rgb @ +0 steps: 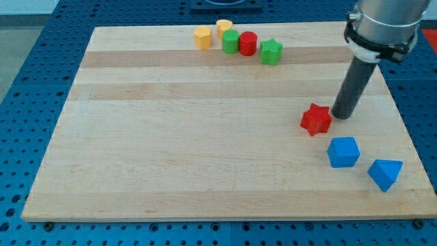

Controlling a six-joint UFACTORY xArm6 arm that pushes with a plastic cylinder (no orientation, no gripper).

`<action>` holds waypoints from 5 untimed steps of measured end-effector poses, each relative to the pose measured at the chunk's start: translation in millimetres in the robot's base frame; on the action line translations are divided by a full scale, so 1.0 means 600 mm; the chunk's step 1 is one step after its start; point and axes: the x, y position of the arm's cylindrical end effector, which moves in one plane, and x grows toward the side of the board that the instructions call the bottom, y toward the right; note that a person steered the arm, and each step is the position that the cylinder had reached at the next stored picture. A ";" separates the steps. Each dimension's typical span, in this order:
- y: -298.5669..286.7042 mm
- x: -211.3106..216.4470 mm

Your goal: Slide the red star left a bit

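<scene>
The red star (315, 119) lies on the wooden board (171, 137) at the view's right of centre. My tip (339, 115) is the lower end of the dark rod and stands just to the right of the star, close against its right edge; whether it touches cannot be told. The rod rises up and to the right into the grey arm at the view's top right.
A blue cube (343, 152) and a blue wedge-like block (385, 173) lie below and right of the star. At the view's top a row holds a yellow block (202, 37), a yellow heart (224, 28), a green cylinder (231, 42), a red cylinder (248, 44) and a green star (271, 51).
</scene>
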 end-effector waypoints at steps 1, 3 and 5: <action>-0.019 0.023; -0.031 0.073; -0.027 0.038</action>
